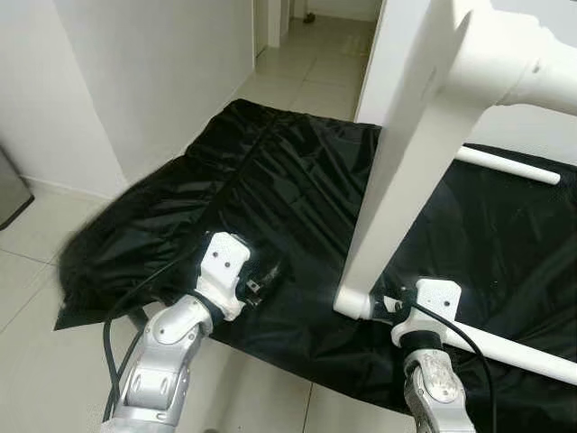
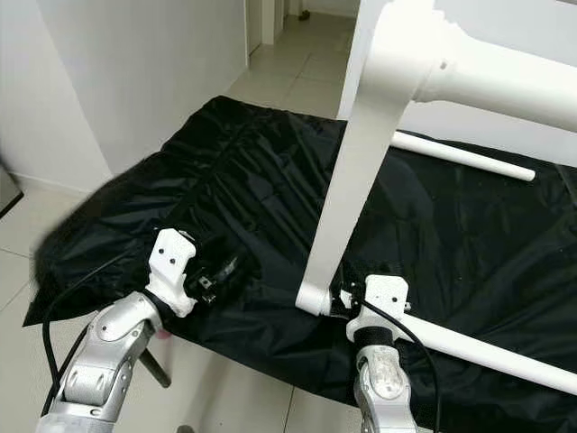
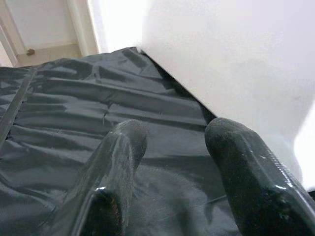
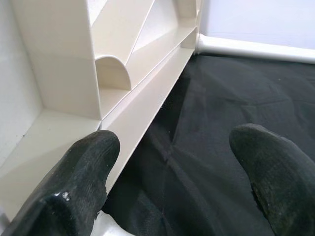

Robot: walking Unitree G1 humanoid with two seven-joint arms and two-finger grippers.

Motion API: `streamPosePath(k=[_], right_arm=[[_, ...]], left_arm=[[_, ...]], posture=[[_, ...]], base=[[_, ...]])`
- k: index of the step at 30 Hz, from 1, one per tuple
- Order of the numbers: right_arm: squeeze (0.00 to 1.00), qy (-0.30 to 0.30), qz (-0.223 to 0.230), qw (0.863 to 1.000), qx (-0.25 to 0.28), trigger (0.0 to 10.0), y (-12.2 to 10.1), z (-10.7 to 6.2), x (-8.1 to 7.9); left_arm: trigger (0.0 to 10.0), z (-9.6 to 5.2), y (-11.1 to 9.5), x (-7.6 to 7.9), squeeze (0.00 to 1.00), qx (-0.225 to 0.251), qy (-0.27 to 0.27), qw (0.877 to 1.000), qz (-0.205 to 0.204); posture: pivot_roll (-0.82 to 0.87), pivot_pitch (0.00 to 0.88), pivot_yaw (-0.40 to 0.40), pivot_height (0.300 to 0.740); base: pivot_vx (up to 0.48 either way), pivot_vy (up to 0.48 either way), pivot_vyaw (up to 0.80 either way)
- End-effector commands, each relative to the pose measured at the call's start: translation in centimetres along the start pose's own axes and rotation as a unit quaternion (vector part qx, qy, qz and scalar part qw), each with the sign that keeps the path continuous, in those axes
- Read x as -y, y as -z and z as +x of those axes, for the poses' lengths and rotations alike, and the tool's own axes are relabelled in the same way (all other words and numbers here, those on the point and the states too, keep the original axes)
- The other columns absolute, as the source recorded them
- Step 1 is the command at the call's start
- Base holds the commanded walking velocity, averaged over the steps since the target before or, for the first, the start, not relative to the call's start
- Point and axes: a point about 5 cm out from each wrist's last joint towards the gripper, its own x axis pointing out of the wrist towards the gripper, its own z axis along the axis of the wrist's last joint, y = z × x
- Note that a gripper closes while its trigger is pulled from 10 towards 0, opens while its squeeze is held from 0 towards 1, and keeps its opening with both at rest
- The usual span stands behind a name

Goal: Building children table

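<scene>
A white table (image 1: 424, 135) stands tipped up on a black sheet (image 1: 288, 189) spread over a work table. Its top edge runs out of the picture, so its full shape cannot be made out. One flat white panel slants down to a rounded corner (image 1: 352, 302) that rests on the sheet, and from there a white tube (image 1: 514, 347) runs along the sheet to the right. A second tube (image 1: 505, 164) lies farther back, partly behind the panel.

The right gripper (image 1: 389, 305) sits just beside that rounded corner. In the head views its fingers are mostly hidden behind its own white wrist block. In the right wrist view the fingers (image 4: 78, 172) are spread wide apart with nothing between them; the ribbed white underside (image 4: 123, 64) of the table lies against the outer side of one finger, though actual contact cannot be confirmed. The black sheet lies ahead of the open gap, with a tube across the far end.

The left gripper (image 1: 261, 281) hovers low over the sheet, well to the left of the panel. Its fingers (image 3: 118, 157) are dark against dark cloth in the head views; the left wrist view shows them apart and empty, with the sheet ahead and the white panel (image 3: 236, 64) beyond one fingertip. A black cable (image 1: 144, 289) loops from the left arm, partly lost against the sheet.
</scene>
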Motion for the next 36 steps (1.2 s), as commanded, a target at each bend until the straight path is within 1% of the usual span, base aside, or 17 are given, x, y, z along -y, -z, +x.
streamPosePath(k=[1,2,7,12,14,17,18,19,20,21,24,26,27,28,30,32,36], right_arm=[[0.0,-0.041,0.014,0.999,-0.008,10.0,0.2,0.3,-1.5],[0.0,-0.041,0.014,0.999,-0.008,10.0,0.2,0.3,-1.5],[0.0,-0.077,0.043,0.996,-0.007,10.0,0.2,0.9,-2.9],[0.0,-0.087,0.052,0.995,-0.006,10.0,0.3,1.4,-3.4],[0.0,-0.098,0.057,0.993,-0.006,10.0,0.4,1.7,-3.8],[0.0,-0.098,0.057,0.993,-0.006,10.0,0.4,1.7,-3.8],[0.0,-0.102,0.059,0.993,-0.007,10.0,0.4,1.8,-4.0],[0.0,-0.11,0.065,0.992,-0.009,10.0,0.6,2.0,-4.4],[0.0,-0.11,0.065,0.992,-0.009,10.0,0.6,2.0,-4.4],[0.0,-0.115,0.069,0.991,-0.01,10.0,0.7,2.1,-4.7],[0.0,-0.119,0.072,0.99,-0.011,10.0,0.8,2.2,-5.0],[0.0,-0.14,0.08,0.987,-0.012,10.0,0.8,2.5,-6.0],[0.0,-0.14,0.08,0.987,-0.012,10.0,0.8,2.5,-6.0],[0.0,-0.155,0.087,0.984,-0.01,10.0,0.8,2.7,-6.6],[0.0,-0.155,0.087,0.984,-0.01,10.0,0.8,2.7,-6.6],[0.0,-0.176,0.092,0.98,-0.005,10.0,0.6,3.1,-7.7],[0.0,-0.184,0.089,0.979,-0.001,10.0,0.5,3.6,-8.1]], left_arm=[[10.0,0.0,0.0,0.6,0.0,-0.001,0.024,1.0,-0.007],[10.0,0.0,0.0,0.6,0.0,-0.001,0.024,1.0,-0.007],[10.0,-0.3,-0.2,0.8,0.0,-0.004,0.033,0.999,-0.004],[10.0,-0.5,-0.4,1.2,0.0,-0.006,0.051,0.999,-0.006],[10.0,-0.7,-0.5,1.6,0.0,-0.007,0.073,0.997,-0.007],[10.0,-0.7,-0.5,1.6,0.0,-0.007,0.073,0.997,-0.007],[10.0,-0.8,-0.6,1.7,0.0,-0.007,0.081,0.997,-0.006],[10.0,-0.8,-1.3,1.5,0.0,0.0,0.088,0.996,-0.012],[10.0,-0.8,-1.3,1.5,0.0,0.0,0.088,0.996,-0.012],[10.0,-0.7,-1.8,1.3,0.0,0.005,0.091,0.996,-0.017],[10.0,-0.6,-2.2,1.0,0.0,0.009,0.093,0.996,-0.017],[10.0,-0.5,-3.1,0.4,0.0,0.015,0.089,0.996,-0.021],[10.0,-0.5,-3.1,0.4,0.0,0.015,0.089,0.996,-0.021],[10.0,-0.3,-3.5,0.2,0.0,0.021,0.08,0.996,-0.034],[10.0,-0.3,-3.5,0.2,0.0,0.021,0.08,0.996,-0.034],[10.0,0.0,-3.9,0.1,0.0,0.021,0.068,0.997,-0.04],[10.0,0.1,-3.9,0.4,0.0,0.014,0.061,0.997,-0.039]], posture=[[-0.03,0.018,-0.006,0.74],[-0.03,0.018,-0.006,0.74],[-0.03,0.022,-0.006,0.74],[-0.03,0.027,-0.006,0.74],[-0.03,0.03,-0.006,0.74],[-0.03,0.03,-0.006,0.74],[-0.03,0.03,-0.006,0.74],[-0.02,0.038,-0.01,0.74],[-0.02,0.038,-0.01,0.74],[-0.02,0.038,-0.01,0.74],[-0.02,0.038,-0.01,0.74],[-0.02,0.049,-0.007,0.74],[-0.02,0.049,-0.007,0.74],[-0.02,0.051,-0.009,0.74],[-0.02,0.051,-0.009,0.74],[-0.02,0.054,-0.01,0.74],[-0.02,0.054,-0.016,0.74]], base=[[0.0,0.0,0.0],[0.0,0.0,0.0],[0.0,0.0,0.0],[0.0,0.0,0.0],[0.0,0.0,0.0],[0.0,0.0,0.0],[0.0,0.0,0.0],[0.0,0.0,0.0],[0.0,0.0,0.0],[0.0,0.0,0.0],[0.0,0.0,0.0],[0.0,0.0,0.0],[0.0,0.0,0.0],[0.0,0.0,0.0],[0.0,0.0,0.0],[0.0,0.0,0.0],[0.0,0.0,0.0]])
